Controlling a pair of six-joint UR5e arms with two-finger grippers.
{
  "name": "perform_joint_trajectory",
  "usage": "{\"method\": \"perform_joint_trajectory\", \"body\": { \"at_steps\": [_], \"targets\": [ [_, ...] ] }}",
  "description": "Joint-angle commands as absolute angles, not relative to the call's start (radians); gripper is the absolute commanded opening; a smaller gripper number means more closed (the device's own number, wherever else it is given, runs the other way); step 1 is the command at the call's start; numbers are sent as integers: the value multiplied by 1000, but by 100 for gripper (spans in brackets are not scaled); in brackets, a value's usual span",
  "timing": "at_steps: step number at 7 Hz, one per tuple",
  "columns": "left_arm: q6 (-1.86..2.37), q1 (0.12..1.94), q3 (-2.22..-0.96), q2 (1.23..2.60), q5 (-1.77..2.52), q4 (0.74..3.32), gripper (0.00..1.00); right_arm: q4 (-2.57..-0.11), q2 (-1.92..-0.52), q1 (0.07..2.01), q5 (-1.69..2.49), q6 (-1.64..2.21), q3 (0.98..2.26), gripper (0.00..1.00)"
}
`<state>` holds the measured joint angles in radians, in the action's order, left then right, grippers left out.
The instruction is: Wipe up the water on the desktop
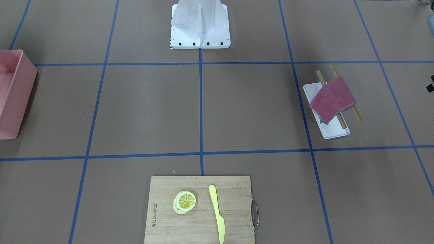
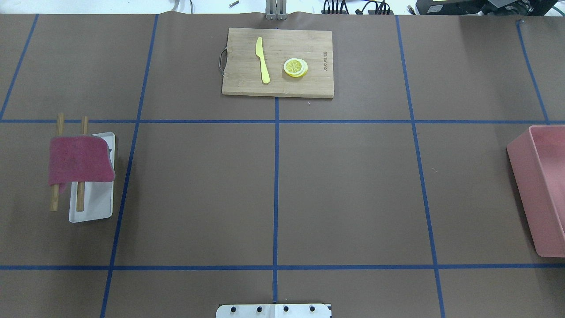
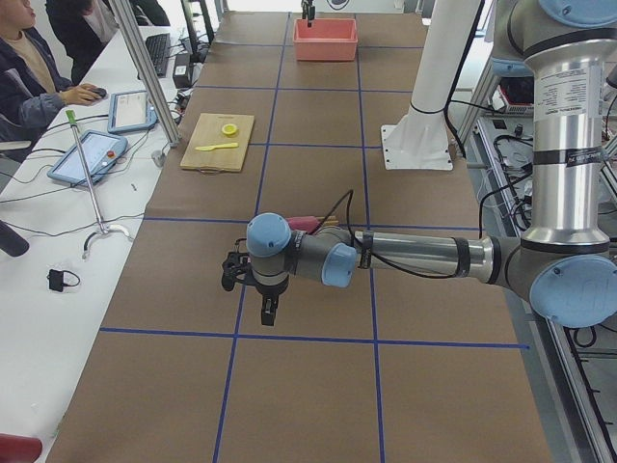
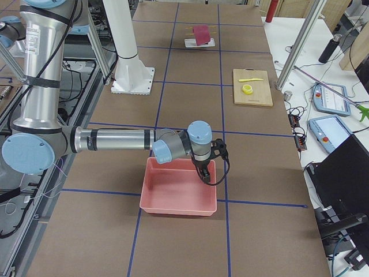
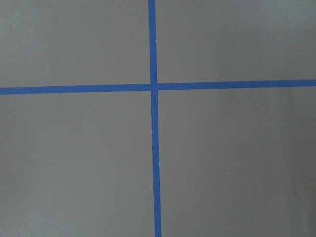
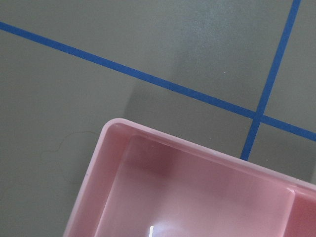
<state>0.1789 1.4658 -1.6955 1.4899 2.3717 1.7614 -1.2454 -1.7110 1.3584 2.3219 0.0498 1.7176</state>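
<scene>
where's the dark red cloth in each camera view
exterior front-facing: red cloth at mid right, draped over two sticks on a white tray
overhead exterior: cloth at far left, mid height
exterior left: a sliver of cloth behind the left arm
exterior right: cloth at top centre
left wrist-mounted: not in it
right wrist-mounted: not in it
shared landmark: bamboo cutting board, in all four exterior views

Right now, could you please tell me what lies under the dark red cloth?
Two wooden sticks run beneath the cloth, one over a white tray. Their middles and part of the tray are covered, so anything else there is hidden.
</scene>
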Motion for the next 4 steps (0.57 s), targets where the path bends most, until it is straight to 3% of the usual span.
{"method": "perform_joint_trajectory", "body": {
  "at_steps": [1, 4],
  "targets": [
    [192, 1466, -1715, 1480, 2382, 1773, 98, -1302, -1690, 1361, 2318, 46, 1717, 100],
    [224, 1463, -1710, 1476, 2440, 1802, 98, -1292, -1692, 1361, 2329, 41, 1720, 100]
  ]
}}
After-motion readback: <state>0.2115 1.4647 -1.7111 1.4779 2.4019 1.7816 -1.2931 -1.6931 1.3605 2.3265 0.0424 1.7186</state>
